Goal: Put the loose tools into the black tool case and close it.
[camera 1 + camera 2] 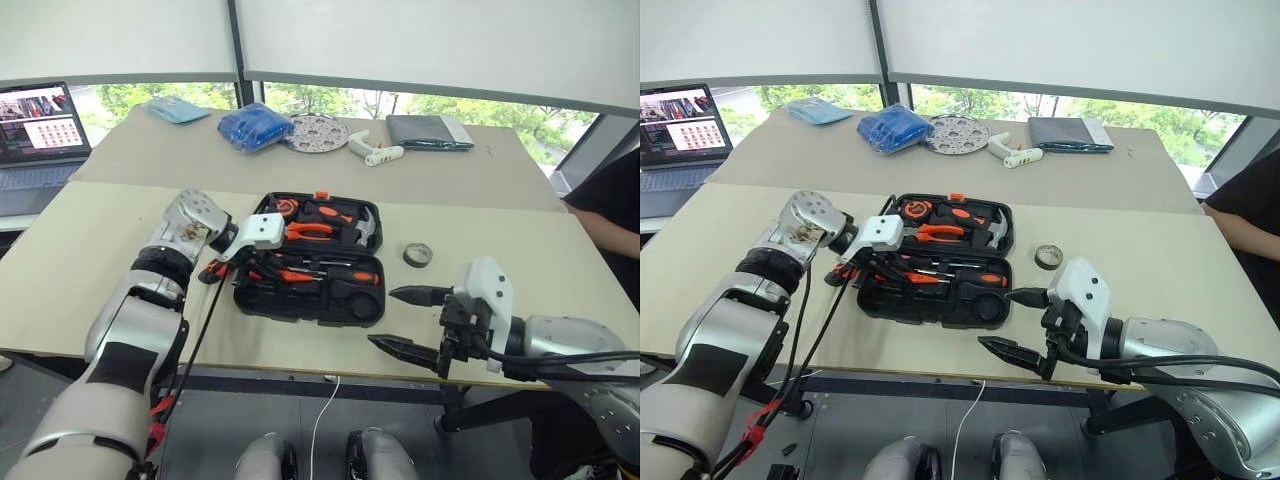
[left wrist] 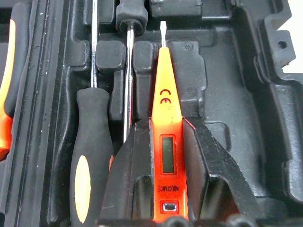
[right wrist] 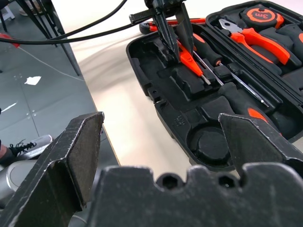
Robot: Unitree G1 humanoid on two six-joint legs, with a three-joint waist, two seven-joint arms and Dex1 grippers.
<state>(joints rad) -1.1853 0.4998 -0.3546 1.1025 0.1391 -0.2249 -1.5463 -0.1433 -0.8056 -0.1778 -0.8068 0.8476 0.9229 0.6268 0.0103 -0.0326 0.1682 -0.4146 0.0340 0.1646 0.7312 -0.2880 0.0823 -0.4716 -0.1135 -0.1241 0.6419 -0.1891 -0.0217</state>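
Observation:
The black tool case [image 1: 300, 306] lies open in the middle of the near table, with pliers [image 1: 312, 231], a hammer [image 1: 366, 228] and black-and-orange screwdrivers [image 2: 90, 156] in its slots. My left gripper [image 2: 165, 127] is shut on a slim orange tester screwdriver [image 2: 166, 85]. It holds the screwdriver flat over a moulded slot at the left end of the case's front half [image 3: 189, 59]. A small black tape roll [image 1: 418, 254] lies loose on the table just right of the case. My right gripper [image 1: 381, 317] hovers open and holds nothing, near the table's front edge, right of the case.
On the far table sit a laptop [image 1: 40, 125], a blue bag [image 1: 255, 125], a round metal disc [image 1: 318, 132], a white tool [image 1: 375, 150] and a dark grey pouch [image 1: 425, 130]. A person [image 1: 610, 210] sits at the right edge. Black cables [image 1: 200, 330] hang from my left arm.

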